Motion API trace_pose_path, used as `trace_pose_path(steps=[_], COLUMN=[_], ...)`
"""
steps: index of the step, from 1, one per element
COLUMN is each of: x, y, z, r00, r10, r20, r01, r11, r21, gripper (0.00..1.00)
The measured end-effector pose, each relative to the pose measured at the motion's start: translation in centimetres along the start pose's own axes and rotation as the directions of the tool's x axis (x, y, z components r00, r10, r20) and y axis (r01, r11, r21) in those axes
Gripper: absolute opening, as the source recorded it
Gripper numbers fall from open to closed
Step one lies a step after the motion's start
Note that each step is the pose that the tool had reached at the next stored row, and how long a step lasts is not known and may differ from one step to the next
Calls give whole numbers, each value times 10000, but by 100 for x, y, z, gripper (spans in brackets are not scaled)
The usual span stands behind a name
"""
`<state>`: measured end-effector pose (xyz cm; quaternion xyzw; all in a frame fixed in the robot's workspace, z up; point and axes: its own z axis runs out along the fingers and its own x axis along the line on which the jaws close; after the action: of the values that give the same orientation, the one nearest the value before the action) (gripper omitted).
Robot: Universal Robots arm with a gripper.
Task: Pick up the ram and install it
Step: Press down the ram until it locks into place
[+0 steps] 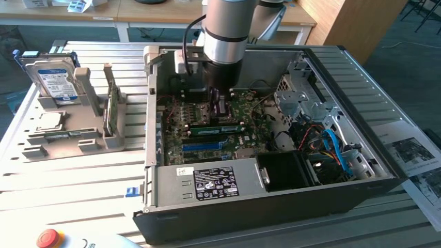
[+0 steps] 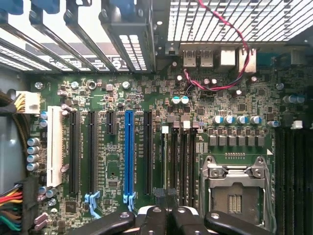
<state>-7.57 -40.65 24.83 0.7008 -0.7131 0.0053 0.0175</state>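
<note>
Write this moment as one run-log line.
arm: inside computer case | gripper: shut, over motherboard | ram: at board beneath gripper, grip unclear

Robot arm: cylindrical grey-and-silver wrist segment [image 1: 225, 31], black lower housing, black cable [image 1: 187, 36] at its 9 o'clock side; black metal gripper [image 2: 166, 215] fingers with round screws.

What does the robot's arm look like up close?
The arm is a thick round tube, grey with a shiny silver band, and a black cable runs down its side. Its tool is black, with rounded black fingers and small silver screws.
</note>
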Motion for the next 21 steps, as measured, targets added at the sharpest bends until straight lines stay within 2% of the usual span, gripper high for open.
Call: trace_pose_path(steps=[21], x=[14], y=[5], z=[-419], r00=[10000], r10=[1], r20=[-33], r01=[-1], r11=[10000], r21=[-8], gripper=[10])
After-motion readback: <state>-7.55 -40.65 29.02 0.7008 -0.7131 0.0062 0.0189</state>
